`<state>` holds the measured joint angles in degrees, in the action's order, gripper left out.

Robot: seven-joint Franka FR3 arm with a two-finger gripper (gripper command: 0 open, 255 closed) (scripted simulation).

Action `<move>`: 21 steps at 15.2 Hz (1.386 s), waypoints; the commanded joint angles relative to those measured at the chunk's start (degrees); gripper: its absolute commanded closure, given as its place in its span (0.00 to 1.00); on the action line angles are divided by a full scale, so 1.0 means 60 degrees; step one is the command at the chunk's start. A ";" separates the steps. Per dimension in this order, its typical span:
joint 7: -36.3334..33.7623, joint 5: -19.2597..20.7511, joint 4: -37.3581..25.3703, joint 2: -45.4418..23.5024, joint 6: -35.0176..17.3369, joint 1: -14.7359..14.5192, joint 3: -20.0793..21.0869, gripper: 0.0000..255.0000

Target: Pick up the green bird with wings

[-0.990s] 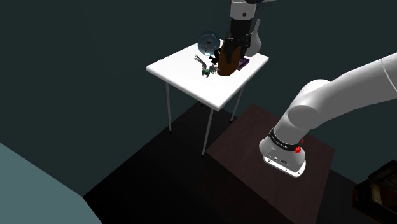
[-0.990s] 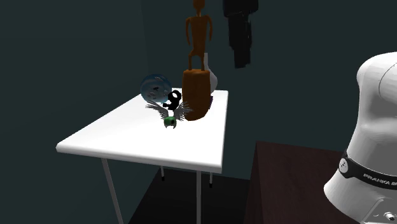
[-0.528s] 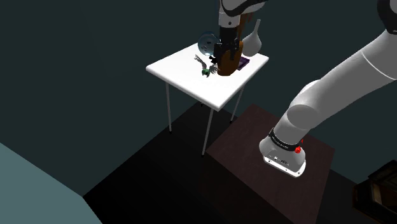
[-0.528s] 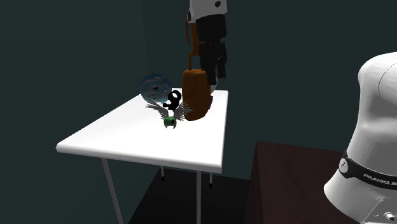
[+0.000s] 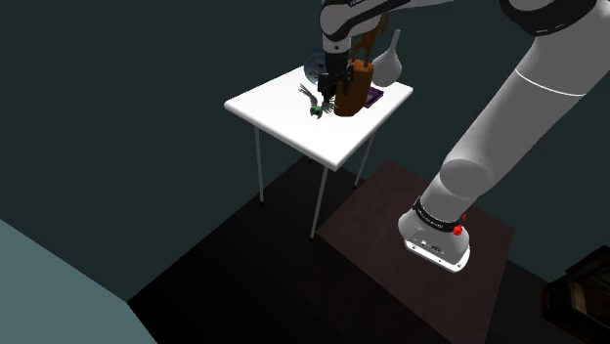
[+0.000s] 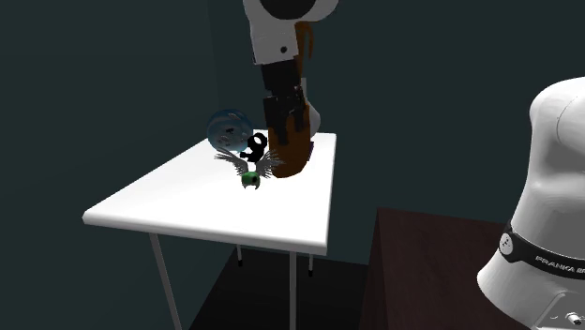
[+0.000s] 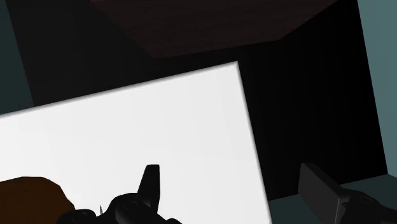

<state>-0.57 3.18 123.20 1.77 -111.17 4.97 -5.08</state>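
The green bird (image 5: 316,111) (image 6: 251,176) lies on the white table (image 5: 293,122) (image 6: 206,202), grey wings spread, close in front of a tall brown figure (image 5: 355,90) (image 6: 292,150). My black gripper (image 5: 329,88) (image 6: 284,131) hangs above the tabletop, beside the brown figure and a little above and behind the bird. In the wrist view its fingers stand wide apart, so the gripper (image 7: 230,170) is open with nothing between them; under it are the bare tabletop (image 7: 127,140) and a corner of the brown figure (image 7: 25,197).
A glassy blue sphere (image 5: 315,66) (image 6: 226,129) and a small black-and-white object (image 6: 256,145) sit just behind the bird. A white vase (image 5: 388,64) and a purple item (image 5: 374,96) stand at the table's far side. The dark wooden stand (image 5: 430,235) is beside the table.
The arm has swung down and towards the shoulder view's left. The gripper has dropped from the right of the brown figure, in the second exterior view, to beside it, near the bird. The objects have not moved.
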 commanded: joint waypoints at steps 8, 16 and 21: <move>0.0327 0.0229 -0.2643 -0.3268 -0.0564 0.0349 -0.0292 0.00; 0.0616 0.0276 -0.6002 -0.6344 -0.0251 0.0758 -0.0471 0.00; 0.0674 0.0267 -0.7149 -0.7411 -0.0166 0.0904 -0.0499 0.00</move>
<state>3.59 4.80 80.83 -41.96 -111.95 10.40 -8.11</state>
